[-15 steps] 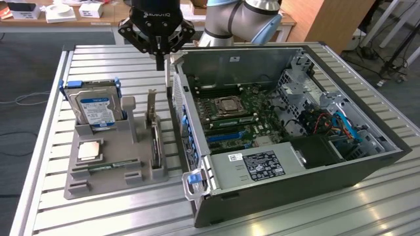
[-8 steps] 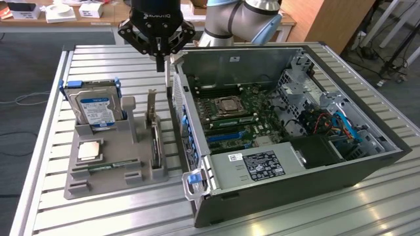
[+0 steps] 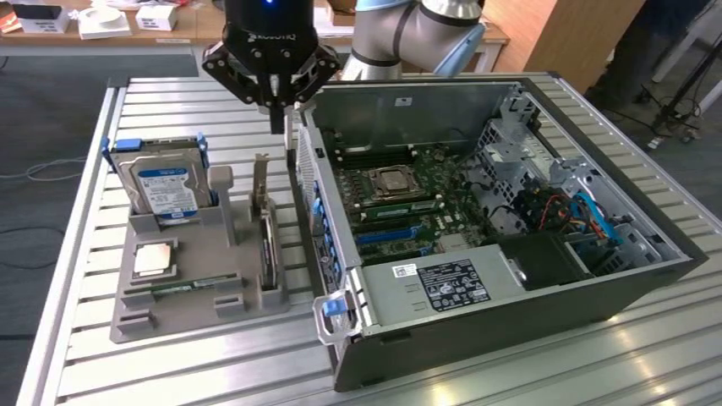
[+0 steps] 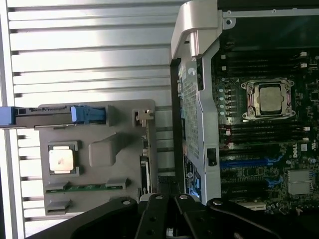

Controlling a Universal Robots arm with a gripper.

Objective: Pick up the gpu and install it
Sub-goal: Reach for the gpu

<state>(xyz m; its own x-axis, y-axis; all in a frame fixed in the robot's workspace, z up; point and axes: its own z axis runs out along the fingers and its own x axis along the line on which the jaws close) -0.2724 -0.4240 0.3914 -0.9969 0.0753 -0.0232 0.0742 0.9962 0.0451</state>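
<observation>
We see the black gripper [image 3: 276, 120] in the upper middle of the exterior view, its angular linkages tapering down to two slim fingers pressed flat together with nothing between them. It hangs above the gap between the grey fixture tray [image 3: 169, 317] and the open computer case [image 3: 508, 330]; in the wrist view the gripper [image 4: 167, 204] shows as dark, jointed bars meeting at a point.

The gpu [image 3: 267, 245] stands on edge in a slot along the tray's side nearest the case, a thin dark card with a narrow silver metal bracket at its far end. It is apart from the fingers, below them. In the wrist view the gpu [image 4: 145, 169] reads as a slender dark strip.

The tray is matte moulded plastic with blocky ribs. In the exterior view's left part it holds a silver hard drive [image 3: 169, 188] with blue side rails, upright, then a square metallic processor [image 3: 155, 260] lying flat and a narrow green memory stick [image 3: 186, 288] in its groove.

The case is dark sheet metal with a perforated rear wall. Inside lie a green motherboard [image 3: 407, 207] and a boxy grey power supply [image 3: 445, 283]. Everything rests on a slatted aluminium table [image 3: 169, 372].
</observation>
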